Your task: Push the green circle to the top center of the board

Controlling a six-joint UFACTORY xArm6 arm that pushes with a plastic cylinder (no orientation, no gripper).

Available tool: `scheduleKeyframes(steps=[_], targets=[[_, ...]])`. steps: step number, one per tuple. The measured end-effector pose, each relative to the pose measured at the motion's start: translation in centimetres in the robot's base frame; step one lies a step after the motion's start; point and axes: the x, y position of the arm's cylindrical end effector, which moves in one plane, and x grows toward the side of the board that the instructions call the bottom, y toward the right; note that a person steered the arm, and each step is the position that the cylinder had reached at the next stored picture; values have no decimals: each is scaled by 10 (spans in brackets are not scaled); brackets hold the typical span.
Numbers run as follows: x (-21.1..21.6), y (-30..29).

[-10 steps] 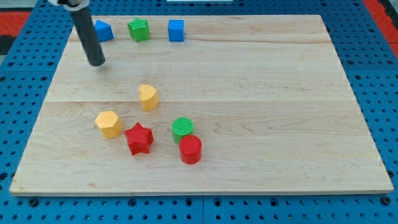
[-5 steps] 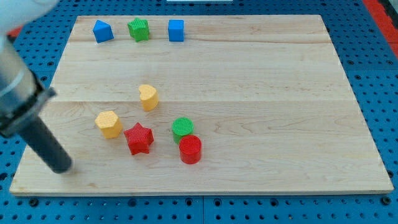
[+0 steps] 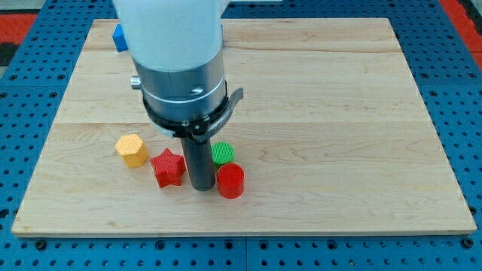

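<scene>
- My tip point(image 3: 200, 187) has swung in from the board's point(image 3: 339, 113) left edge, now between red star point(image 3: 169, 167) and red cylinder point(image 3: 230, 181).
- Bare rod, no jaws, holding nothing.
- Green circle point(image 3: 223, 153) unmoved, just above red cylinder; push upward seems imminent.

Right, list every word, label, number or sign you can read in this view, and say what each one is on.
None: no readable text, number or sign shows anywhere in the camera view.
Wooden board: bare wood grain only.
Green circle, red cylinder, red star, yellow block, blue block: plain ribbed surfaces, no markings.
Arm housing above my tip: no label visible.
</scene>
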Motion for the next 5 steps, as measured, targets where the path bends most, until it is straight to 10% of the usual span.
scheduleKeyframes(steps=[5], targets=[[-73, 41]])
